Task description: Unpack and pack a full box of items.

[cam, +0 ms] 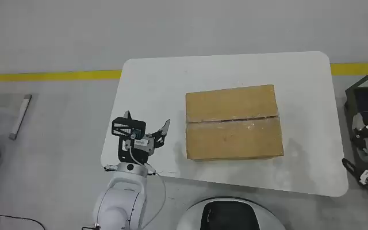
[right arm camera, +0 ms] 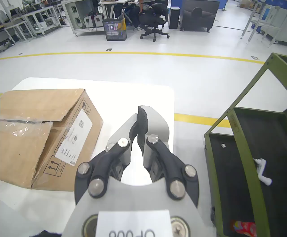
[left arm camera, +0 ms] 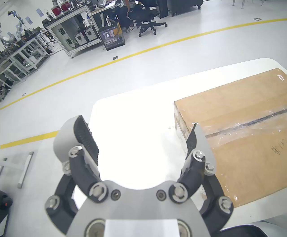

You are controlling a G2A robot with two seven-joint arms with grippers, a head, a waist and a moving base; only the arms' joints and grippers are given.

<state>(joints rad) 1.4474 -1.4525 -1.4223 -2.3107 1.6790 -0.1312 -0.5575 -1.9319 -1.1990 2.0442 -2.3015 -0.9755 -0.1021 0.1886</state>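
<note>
A white table with rounded corners stands on pale grey floor, and a yellow line runs across the floor behind it. A grey metal bar lies on the floor off one end. Just beside the other end is an olive-green cart with a dark lining and a small white handle-shaped part inside. Farther back stand black office chairs and equipment racks.
</note>
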